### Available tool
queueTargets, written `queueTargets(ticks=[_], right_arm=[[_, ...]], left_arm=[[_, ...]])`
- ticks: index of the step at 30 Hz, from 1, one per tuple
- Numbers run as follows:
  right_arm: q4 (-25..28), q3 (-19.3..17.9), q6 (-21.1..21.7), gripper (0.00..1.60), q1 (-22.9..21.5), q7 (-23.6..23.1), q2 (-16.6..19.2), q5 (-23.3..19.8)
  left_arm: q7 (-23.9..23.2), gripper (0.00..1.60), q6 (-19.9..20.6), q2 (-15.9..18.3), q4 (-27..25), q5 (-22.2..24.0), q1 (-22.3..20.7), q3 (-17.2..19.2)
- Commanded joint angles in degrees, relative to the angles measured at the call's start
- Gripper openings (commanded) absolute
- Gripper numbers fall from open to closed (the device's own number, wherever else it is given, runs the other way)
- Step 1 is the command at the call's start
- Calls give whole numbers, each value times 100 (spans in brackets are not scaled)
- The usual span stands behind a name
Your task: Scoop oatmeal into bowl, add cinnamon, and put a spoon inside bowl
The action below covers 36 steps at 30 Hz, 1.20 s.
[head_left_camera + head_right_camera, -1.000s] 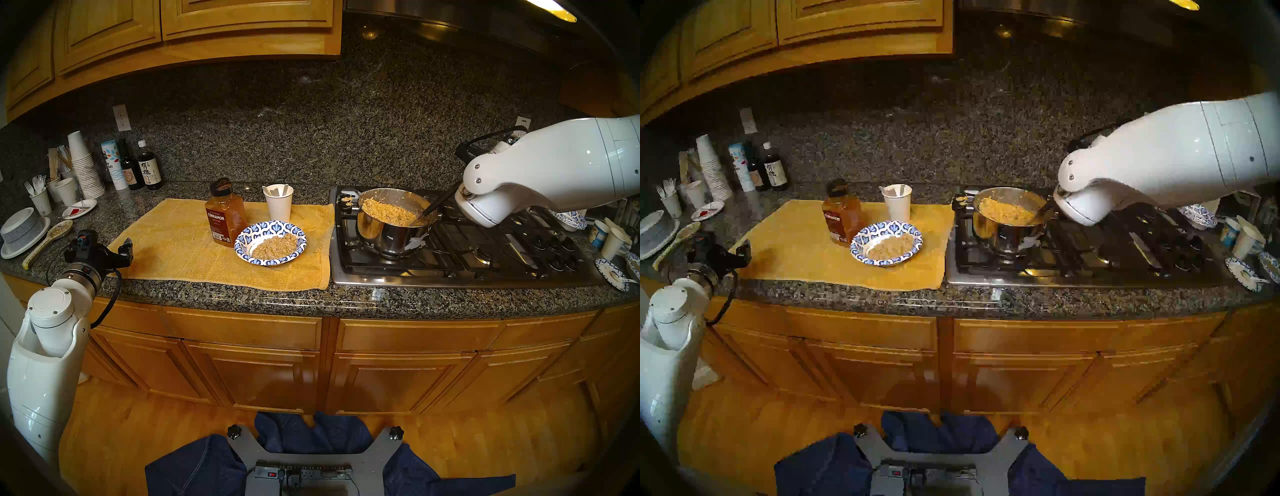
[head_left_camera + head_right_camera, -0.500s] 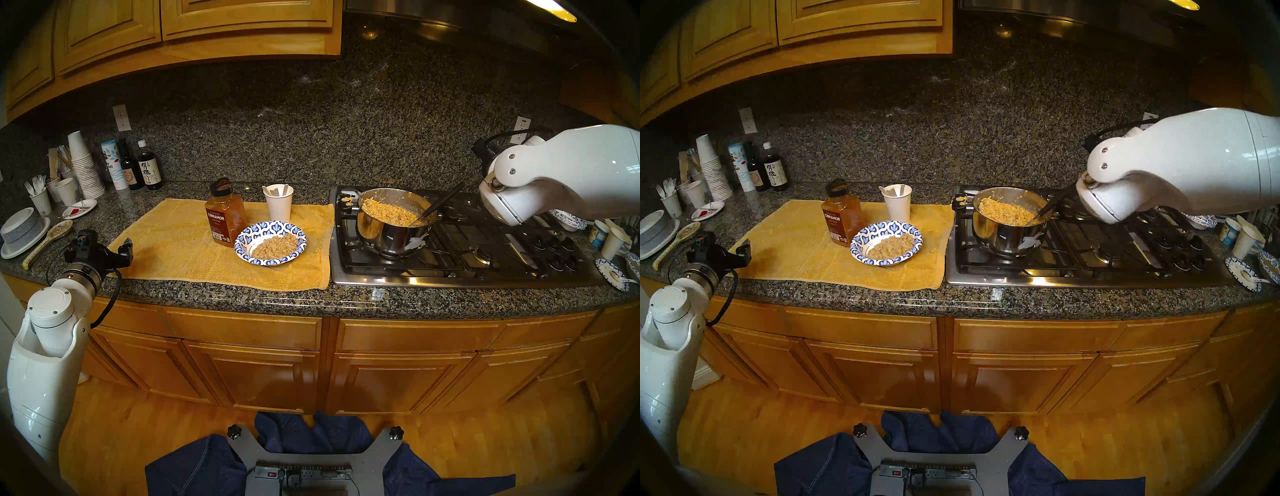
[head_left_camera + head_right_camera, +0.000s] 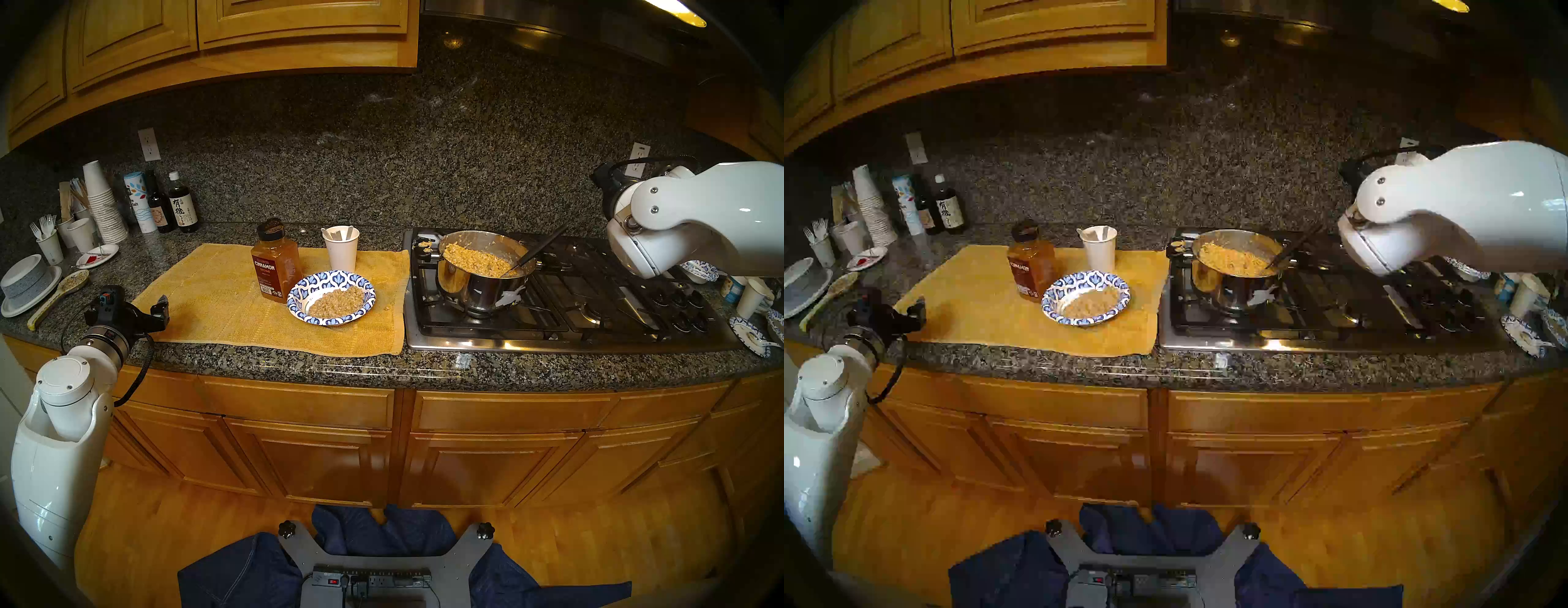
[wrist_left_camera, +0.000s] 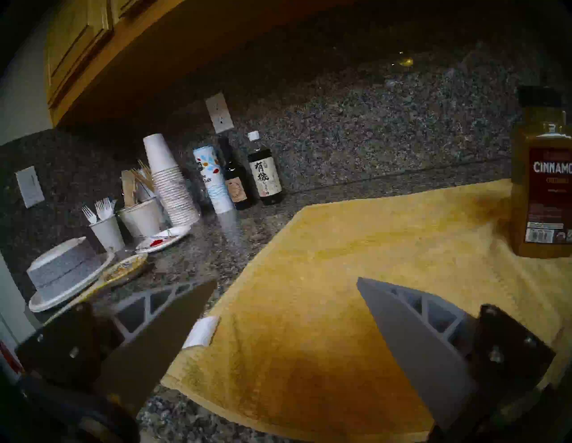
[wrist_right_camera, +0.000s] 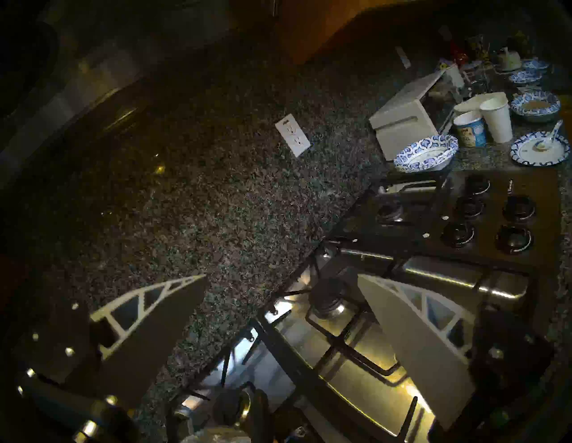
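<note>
The blue-and-white patterned bowl (image 3: pixel 303 293) sits on the yellow towel (image 3: pixel 212 297) with a heap of tan oatmeal (image 3: pixel 337 302) in it. More oatmeal (image 3: pixel 475 258) fills the steel pot (image 3: pixel 466 288) on the stove, where a black-handled serving spoon (image 3: pixel 541 248) leans. The cinnamon (image 3: pixel 275 265) (image 4: pixel 544 185) jar stands upright just left of the bowl. A white plastic spoon (image 3: pixel 330 232) stands in a paper cup (image 3: pixel 340 254) behind the bowl. My left gripper (image 3: pixel 159 310) (image 4: pixel 286 280) hangs open and empty over the towel's left corner. My right gripper (image 5: pixel 281 275) is open and empty above the stove's back edge.
Stacked cups (image 3: pixel 104 204), forks, sauce bottles (image 3: pixel 182 208) and grey-white bowls (image 3: pixel 25 284) crowd the left counter. Used patterned plates (image 5: pixel 540 148), cups and a box (image 5: pixel 402 120) sit right of the stove (image 3: pixel 551 310). Stove knobs (image 5: pixel 513 238) lie at its right.
My right arm has drawn back to the right, away from the pot and the serving spoon's handle. My left arm has shifted slightly right toward the towel.
</note>
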State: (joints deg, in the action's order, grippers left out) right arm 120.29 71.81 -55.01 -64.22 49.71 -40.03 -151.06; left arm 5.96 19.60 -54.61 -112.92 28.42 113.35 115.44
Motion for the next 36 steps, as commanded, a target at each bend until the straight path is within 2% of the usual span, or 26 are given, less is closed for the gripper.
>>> queueTargets(ticks=[1, 10, 22, 36], right_arm=[[-28, -63, 1, 160, -288, 169, 114, 233], [10, -66, 1, 160, -304, 197, 201, 355], [37, -78, 1, 160, -299, 208, 284, 467], [60, -102, 1, 160, -288, 246, 360, 586]], left_arm=[[-127, 160, -320, -78, -257, 188, -254, 56], [-210, 160, -470, -143, -174, 288, -580, -297], [-69, 160, -705, -239, -247, 83, -891, -909], [-113, 160, -894, -222, 6, 55, -1436, -1475]])
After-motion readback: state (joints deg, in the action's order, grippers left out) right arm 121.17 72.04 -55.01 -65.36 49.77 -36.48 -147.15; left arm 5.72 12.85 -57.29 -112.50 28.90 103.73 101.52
